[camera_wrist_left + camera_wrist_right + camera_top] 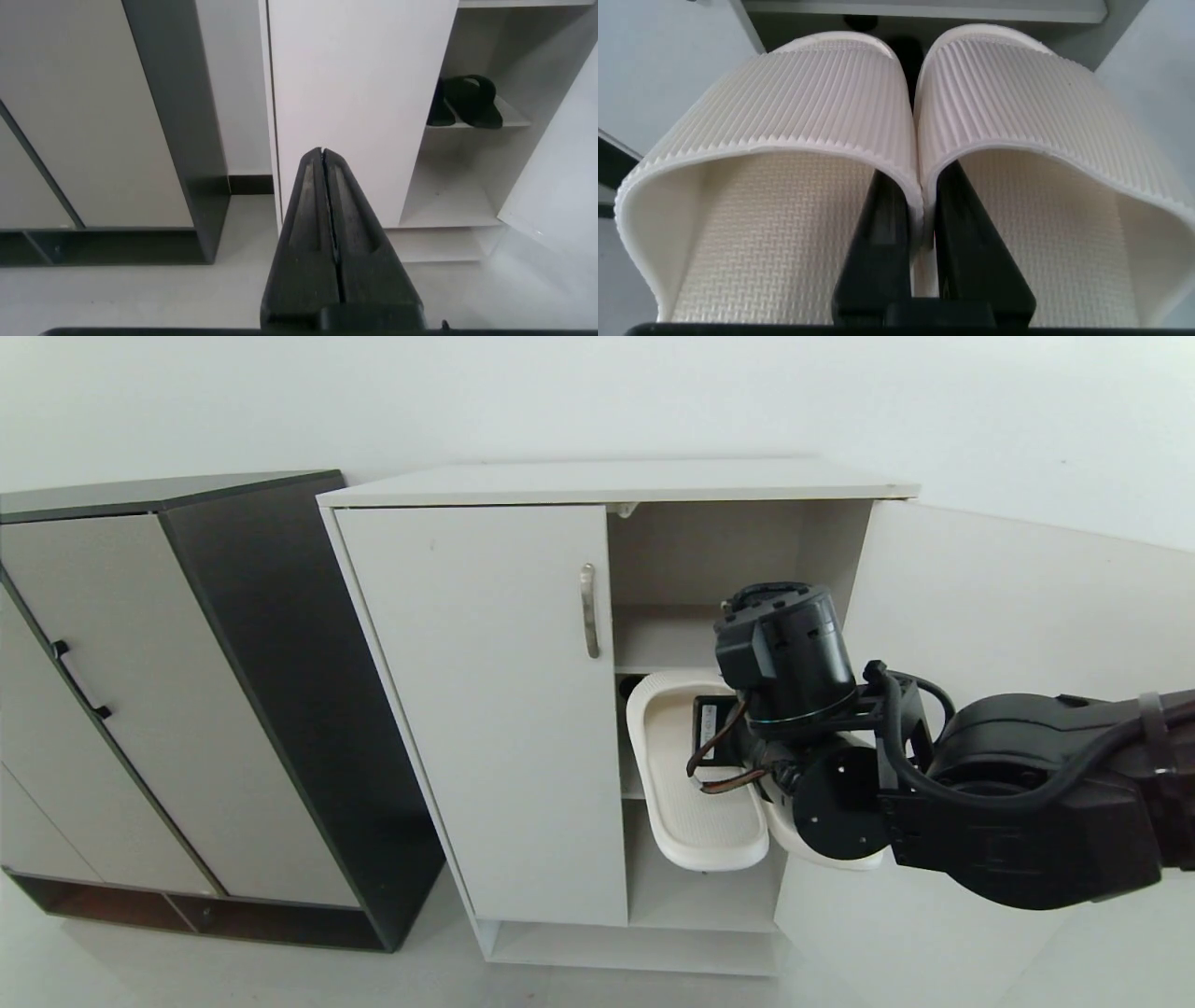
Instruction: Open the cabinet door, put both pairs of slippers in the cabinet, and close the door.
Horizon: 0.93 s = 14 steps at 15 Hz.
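Two white slippers, pinched by the right jaws, hang at the open front of the cabinet; left jaws pressed together.

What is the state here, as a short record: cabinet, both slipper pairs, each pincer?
cabinet: left door shut, right side open
black slippers: on a shelf inside
white slippers: side by side, held at the open side
right pincer: shut on the white slippers' inner edges
left pincer: shut, empty, apart from the cabinet
stage: white pair not yet set down
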Motion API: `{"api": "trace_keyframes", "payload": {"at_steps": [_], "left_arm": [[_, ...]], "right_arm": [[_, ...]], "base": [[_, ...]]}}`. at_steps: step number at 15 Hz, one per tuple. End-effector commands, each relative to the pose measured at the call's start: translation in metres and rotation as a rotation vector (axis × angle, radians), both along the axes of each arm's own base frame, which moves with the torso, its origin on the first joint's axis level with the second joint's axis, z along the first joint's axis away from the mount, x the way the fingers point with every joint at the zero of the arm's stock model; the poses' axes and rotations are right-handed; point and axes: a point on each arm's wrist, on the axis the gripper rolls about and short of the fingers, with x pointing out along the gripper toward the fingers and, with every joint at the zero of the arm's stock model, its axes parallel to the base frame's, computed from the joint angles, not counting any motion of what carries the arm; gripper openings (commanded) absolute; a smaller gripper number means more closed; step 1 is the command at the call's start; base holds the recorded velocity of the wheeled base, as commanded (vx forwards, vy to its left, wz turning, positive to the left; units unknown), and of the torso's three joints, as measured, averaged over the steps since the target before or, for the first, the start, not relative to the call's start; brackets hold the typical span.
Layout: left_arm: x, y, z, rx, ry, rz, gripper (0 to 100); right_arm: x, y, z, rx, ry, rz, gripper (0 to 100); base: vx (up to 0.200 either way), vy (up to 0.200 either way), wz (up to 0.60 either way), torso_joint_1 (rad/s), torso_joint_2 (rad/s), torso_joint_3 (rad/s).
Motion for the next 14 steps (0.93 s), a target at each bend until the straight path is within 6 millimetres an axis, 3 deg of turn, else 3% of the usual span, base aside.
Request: {"api": "trace_keyframes", "payload": {"at_steps": [1,2,14], "left_arm": [[0.0001,0.0,0.0001,0.002,0.001,0.0,0],[0.0001,0.0,0.0001,0.003,0.001,0.0,0],[0.0001,0.0,0.0001,0.0,0.001,0.0,0]], "right_arm": [[-0.0006,-0.001,0.0012,0.003,-0.002,0.0,0],[0.0,-0.0012,0.0003,-0.005,-0.002,-0.001,0],[0.0052,0.0017,-0.0044,-0.009,-0.013,-0.004,0]], "base": [[0.0,0.0,0.0,0.0,0.0,0.0],[0.0,0.0,0.0,0.0,0.0,0.0],[0.2,0.0,0.0,0.002,0.0,0.004]]}}
